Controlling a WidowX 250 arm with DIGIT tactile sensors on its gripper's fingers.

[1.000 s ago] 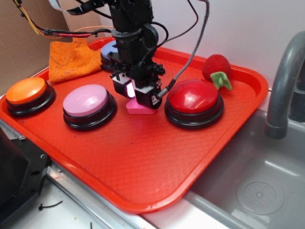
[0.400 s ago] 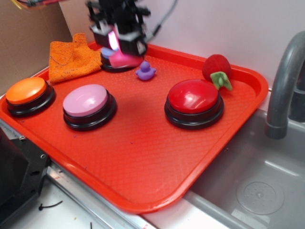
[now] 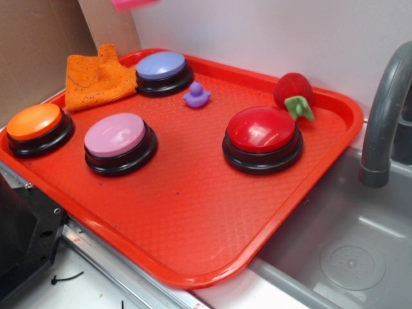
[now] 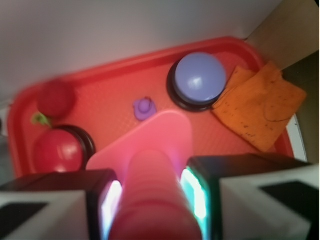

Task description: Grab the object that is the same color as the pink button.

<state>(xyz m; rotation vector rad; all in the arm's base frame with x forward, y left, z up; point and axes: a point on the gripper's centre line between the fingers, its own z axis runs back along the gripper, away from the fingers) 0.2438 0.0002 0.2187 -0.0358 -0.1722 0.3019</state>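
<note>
We have lifted the small hot-pink ribbed plastic bolt (image 4: pixel 150 190) high off the red plastic tray (image 3: pixel 193 212), our gripper (image 4: pixel 150 197) clamped around it, so the grab looks done, leaving the light-pink domed button (image 3: pixel 116 136), purple duck (image 3: pixel 196 95) and red button (image 3: pixel 262 131) behind.

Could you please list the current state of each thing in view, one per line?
Gripper: shut on the pink bolt, raised high above the tray.
Pink bolt: held between the fingers, off the tray.
Pink button: sitting on the tray, untouched.
Lavender-blue button: sitting on the tray.
Red button: sitting on the tray.
Orange button: sitting on the tray.
Purple duck: upright.
Orange cloth: crumpled.
</note>
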